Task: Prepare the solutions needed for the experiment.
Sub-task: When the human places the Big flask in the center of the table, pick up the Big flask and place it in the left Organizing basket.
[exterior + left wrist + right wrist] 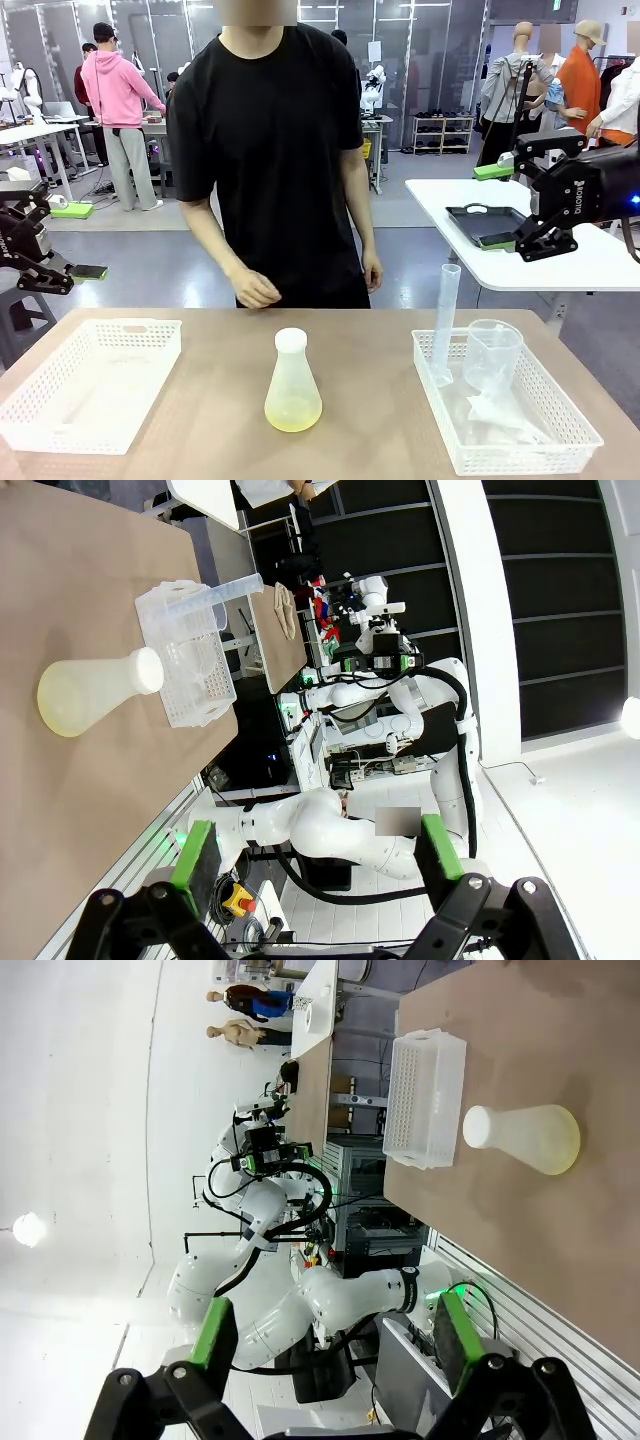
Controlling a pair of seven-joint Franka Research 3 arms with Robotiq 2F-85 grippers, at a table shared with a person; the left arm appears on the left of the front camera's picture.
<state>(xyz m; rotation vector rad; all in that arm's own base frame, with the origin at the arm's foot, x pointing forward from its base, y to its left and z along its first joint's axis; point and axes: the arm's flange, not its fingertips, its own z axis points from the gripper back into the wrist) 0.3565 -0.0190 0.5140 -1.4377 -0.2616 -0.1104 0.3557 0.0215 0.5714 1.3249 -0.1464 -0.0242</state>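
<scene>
Front view: the solutions (pixel 293 412) lie as a shallow, watery yellow-green pool in a frosted conical flask (pixel 293 385) mid-table, under a round white stopper (pixel 290 340). The left gripper (pixel 80 240) and right gripper (pixel 497 206) hover off the table's sides, jaws spread and empty.

Left wrist view: green pads (pixel 195 855) stand wide apart. The flask's smooth, sloping wall could slide out of a pinch.

Right wrist view: a clumsy nudge might topple the narrow-necked flask beside the perforated white basket (pixel 425 1100)
</scene>
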